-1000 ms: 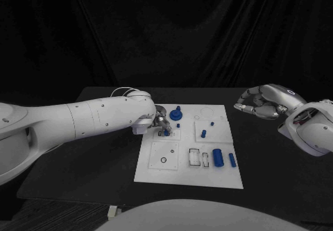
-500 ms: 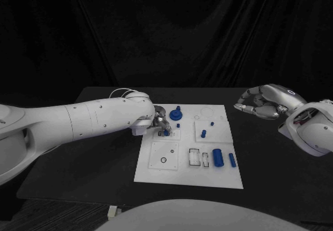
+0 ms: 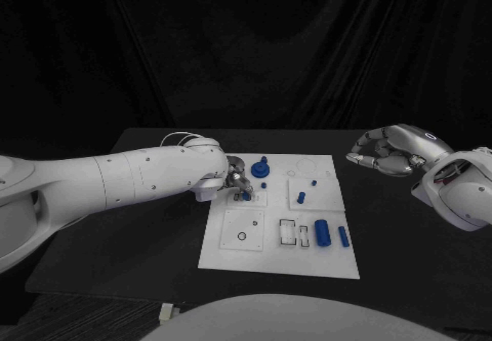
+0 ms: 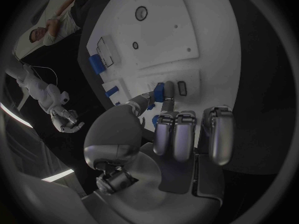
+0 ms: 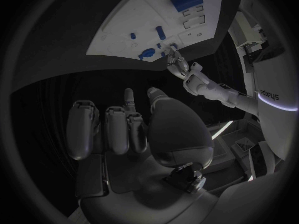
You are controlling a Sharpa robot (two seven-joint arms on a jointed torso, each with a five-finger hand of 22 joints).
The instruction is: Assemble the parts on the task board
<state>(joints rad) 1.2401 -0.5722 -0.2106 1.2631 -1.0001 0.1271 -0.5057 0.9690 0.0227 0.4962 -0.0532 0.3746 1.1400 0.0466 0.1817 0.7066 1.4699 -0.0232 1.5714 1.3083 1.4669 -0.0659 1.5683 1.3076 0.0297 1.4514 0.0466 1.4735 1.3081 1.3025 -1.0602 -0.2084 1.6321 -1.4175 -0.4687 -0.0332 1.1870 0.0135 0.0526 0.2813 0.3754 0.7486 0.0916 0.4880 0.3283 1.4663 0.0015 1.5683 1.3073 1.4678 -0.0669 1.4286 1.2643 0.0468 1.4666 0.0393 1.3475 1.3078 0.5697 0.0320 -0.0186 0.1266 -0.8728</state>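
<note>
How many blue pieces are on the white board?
8 that I can see: a round one at the far edge, a small peg behind it, three tiny pegs mid-board, two cylinders at the near right, one pinched by the left hand. More may hide under it.

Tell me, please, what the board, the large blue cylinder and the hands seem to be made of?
Board: probably matte white plastic, judging by its flat, even surface without glare. Cylinder: likely blue plastic, uniform in colour with a soft sheen. Left hand and right hand: silver, metallic-looking shells with bright highlights; metal or coated plastic cannot be told.
</note>
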